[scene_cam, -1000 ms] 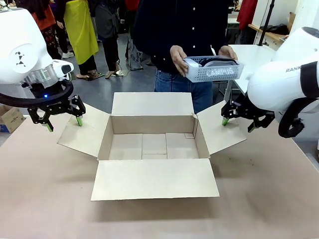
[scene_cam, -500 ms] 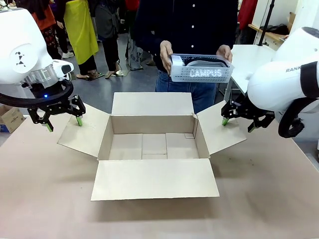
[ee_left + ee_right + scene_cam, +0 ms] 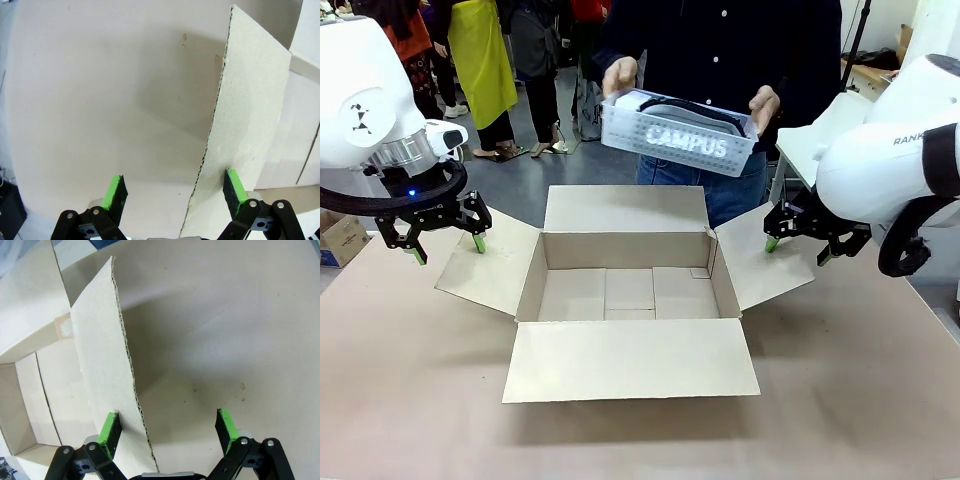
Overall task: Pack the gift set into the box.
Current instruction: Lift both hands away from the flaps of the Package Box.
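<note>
Left gripper (image 3: 448, 248): fingers spread wide, nothing pinched. In its wrist view the left gripper (image 3: 173, 186) straddles the raw edge of the box's left flap (image 3: 250, 100), the edge running up between the two green pads and nearer one of them (contact cannot be judged). Right gripper (image 3: 798, 250): likewise spread wide and empty. In its wrist view the right gripper (image 3: 167, 425) straddles the edge of the right flap (image 3: 100, 350), which passes between the pads, closer to one. The box (image 3: 625, 248) sits open on the table (image 3: 860, 400) between the two grippers, all four flaps folded outward, its floor bare. The gift set (image 3: 680, 140) is in the air, higher than both grippers and beyond them, roughly midway between them, above the box's far flap. It is tilted, "CAMPUS" lettering facing the camera. A person grips it at both ends, one hand (image 3: 620, 75) higher than the other hand (image 3: 763, 105). It is well apart from either gripper.
</note>
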{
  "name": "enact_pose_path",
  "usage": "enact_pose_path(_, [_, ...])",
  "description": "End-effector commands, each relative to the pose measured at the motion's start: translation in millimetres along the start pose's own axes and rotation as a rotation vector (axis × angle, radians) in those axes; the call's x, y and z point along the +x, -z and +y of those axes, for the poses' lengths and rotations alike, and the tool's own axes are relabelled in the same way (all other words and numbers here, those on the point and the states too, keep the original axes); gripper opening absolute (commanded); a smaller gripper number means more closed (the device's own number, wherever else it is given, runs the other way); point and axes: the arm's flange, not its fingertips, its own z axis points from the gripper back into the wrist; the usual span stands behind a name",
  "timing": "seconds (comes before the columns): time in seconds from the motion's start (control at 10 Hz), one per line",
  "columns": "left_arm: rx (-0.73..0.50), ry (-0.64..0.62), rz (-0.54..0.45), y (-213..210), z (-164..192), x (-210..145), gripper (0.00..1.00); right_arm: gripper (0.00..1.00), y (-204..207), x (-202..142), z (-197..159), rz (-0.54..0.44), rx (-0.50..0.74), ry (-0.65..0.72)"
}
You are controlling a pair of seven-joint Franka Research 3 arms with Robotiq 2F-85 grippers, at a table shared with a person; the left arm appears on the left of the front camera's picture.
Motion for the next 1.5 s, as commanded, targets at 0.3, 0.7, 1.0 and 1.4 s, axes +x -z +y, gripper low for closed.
enact_pose_path(0.3, [0.017, -0.007, -0.003, -2.1, 0.2, -0.3, 1.0, 1.0, -3.2, 1.4, 2.1, -0.003, -0.018, 0.014])
enact_pose_path(0.7, [0.017, -0.007, -0.003, -2.1, 0.2, -0.3, 1.0, 1.0, -3.2, 1.4, 2.1, -0.003, -0.018, 0.014])
enact_pose_path(1.0, [0.017, -0.007, -0.003, -2.1, 0.2, -0.3, 1.0, 1.0, -3.2, 1.4, 2.1, -0.003, -0.018, 0.014])
enact_pose_path(1.4, [0.017, -0.007, -0.003, -2.1, 0.2, -0.3, 1.0, 1.0, -3.2, 1.4, 2.1, -0.003, -0.018, 0.014])
